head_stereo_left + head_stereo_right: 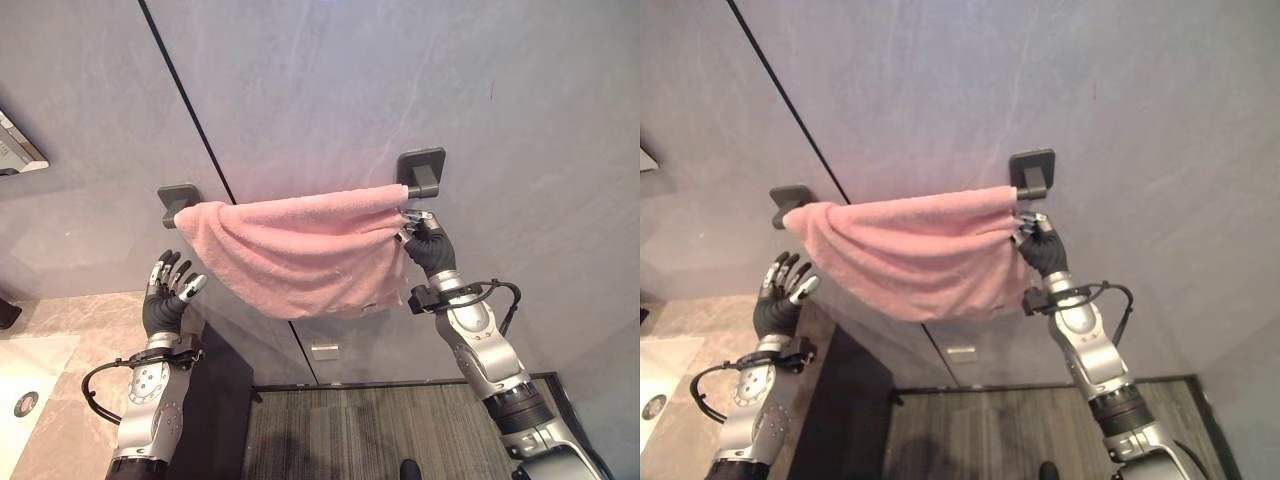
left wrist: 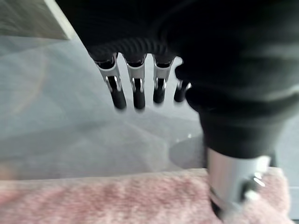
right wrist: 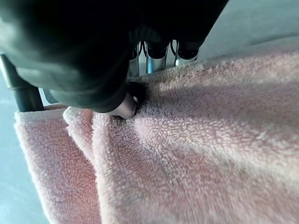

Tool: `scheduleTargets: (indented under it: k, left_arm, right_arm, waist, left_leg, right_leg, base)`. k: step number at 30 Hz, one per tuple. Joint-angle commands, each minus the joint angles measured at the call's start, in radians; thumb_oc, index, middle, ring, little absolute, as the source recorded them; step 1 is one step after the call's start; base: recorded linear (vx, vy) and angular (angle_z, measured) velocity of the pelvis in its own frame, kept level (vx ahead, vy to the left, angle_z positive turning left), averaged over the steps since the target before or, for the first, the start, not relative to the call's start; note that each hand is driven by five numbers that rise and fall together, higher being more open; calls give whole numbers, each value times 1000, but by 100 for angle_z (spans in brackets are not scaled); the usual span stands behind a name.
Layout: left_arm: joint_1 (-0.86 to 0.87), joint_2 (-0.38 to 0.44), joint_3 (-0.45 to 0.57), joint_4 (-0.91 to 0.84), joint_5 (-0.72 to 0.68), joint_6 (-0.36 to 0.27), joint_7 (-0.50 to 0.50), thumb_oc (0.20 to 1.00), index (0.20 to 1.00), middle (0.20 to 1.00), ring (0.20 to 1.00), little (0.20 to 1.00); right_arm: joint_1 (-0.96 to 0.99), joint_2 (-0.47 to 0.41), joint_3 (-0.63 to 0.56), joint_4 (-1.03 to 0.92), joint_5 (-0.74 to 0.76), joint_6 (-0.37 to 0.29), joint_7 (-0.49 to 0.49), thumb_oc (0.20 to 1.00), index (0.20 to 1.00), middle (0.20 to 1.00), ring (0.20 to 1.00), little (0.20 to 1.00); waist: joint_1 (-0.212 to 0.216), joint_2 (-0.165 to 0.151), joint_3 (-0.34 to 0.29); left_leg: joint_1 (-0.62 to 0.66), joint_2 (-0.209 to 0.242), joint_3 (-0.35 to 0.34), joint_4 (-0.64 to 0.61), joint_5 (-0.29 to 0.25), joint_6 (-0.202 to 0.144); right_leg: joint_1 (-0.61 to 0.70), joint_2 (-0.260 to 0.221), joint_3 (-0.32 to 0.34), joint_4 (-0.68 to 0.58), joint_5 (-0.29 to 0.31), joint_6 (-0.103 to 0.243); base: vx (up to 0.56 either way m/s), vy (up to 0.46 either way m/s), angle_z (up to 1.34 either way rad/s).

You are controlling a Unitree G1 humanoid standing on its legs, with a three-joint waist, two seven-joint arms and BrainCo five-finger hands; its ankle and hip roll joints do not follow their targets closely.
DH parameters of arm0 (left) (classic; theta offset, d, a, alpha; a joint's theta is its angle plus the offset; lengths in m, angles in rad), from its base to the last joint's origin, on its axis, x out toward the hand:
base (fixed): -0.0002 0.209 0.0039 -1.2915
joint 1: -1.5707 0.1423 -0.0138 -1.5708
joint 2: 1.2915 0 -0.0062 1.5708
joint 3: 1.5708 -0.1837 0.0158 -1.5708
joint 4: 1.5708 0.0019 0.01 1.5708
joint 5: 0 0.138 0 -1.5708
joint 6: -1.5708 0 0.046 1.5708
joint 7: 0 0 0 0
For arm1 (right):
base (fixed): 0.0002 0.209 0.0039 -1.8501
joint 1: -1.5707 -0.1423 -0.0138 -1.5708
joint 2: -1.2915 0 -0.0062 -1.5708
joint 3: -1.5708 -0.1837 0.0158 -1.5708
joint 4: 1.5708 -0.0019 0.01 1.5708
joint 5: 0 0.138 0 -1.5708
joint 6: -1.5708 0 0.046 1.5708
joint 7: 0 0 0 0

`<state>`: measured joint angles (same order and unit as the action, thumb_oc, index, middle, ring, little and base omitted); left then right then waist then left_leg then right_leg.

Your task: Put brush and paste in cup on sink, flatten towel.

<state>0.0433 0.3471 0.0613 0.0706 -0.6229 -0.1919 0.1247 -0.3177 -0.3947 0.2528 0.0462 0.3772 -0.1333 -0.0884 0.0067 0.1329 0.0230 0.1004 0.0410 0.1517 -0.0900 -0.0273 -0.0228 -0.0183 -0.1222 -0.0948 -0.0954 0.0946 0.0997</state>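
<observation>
A pink towel (image 1: 300, 250) hangs bunched and sagging on a dark rail between a left bracket (image 1: 177, 198) and a right bracket (image 1: 421, 170) on the grey wall. My right hand (image 1: 428, 245) is raised to the towel's right end just under the right bracket. In the right wrist view its thumb (image 3: 122, 105) presses the towel (image 3: 196, 140) against the fingers behind it, pinching the cloth. My left hand (image 1: 165, 300) is held up below the towel's left end, apart from it, with its fingers (image 2: 135, 88) straight and nothing in them.
A beige counter with a white sink (image 1: 30, 370) lies at the lower left, above a dark cabinet side (image 1: 215, 400). A grey striped floor mat (image 1: 380, 430) runs below the towel. A small plate (image 1: 324, 351) sits low on the wall.
</observation>
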Motion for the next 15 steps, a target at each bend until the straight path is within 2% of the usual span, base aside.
scheduleTargets:
  k: [1,8,9,10,12,15]
  left_arm:
    - [-34,81,7,45,-40,-37,-26,1000,1000,1000,1000,1000]
    - [-75,108,-4,69,-55,-36,-36,1000,1000,1000,1000,1000]
    - [-86,116,-6,65,-57,-37,-37,940,940,940,940,940]
    - [-92,119,-8,67,-62,-38,-38,931,931,931,931,931]
    - [-106,124,-15,62,-82,-38,-47,849,849,849,849,849]
    - [-114,133,-30,-2,-97,-37,-59,683,683,683,683,683]
  right_arm:
    - [-9,47,-23,-25,14,-64,-4,200,200,200,200,200]
    - [-11,48,-10,-19,27,-62,6,200,200,200,200,200]
    - [-11,49,-8,-18,32,-61,7,200,200,200,200,200]
    - [-12,49,-5,-17,33,-61,8,200,200,200,200,200]
    - [-10,50,-2,-18,41,-60,13,200,200,200,200,200]
    - [-9,49,1,-20,41,-57,17,200,200,200,200,200]
  waist:
    - [-23,-76,-62]
    - [-31,-77,-61]
    - [-32,-78,-61]
    - [-33,-78,-61]
    - [-36,-78,-62]
    - [-37,-77,-61]
  left_leg:
    - [-64,-1,9,30,37,-29]
    - [-62,-2,11,30,35,-29]
    - [-62,-1,11,30,34,-29]
    - [-63,-1,11,30,35,-30]
    - [-63,-2,12,29,34,-29]
    - [-65,-3,13,27,34,-28]
  right_leg:
    - [69,-113,-24,23,-39,59]
    - [67,-113,-21,24,-38,60]
    - [66,-114,-21,24,-37,61]
    - [65,-113,-20,24,-37,61]
    - [63,-113,-17,23,-36,62]
    - [59,-114,-16,23,-34,63]
  base:
    - [0,0,0]
    - [0,0,0]
    - [0,0,0]
    - [0,0,0]
    - [0,0,0]
    - [0,0,0]
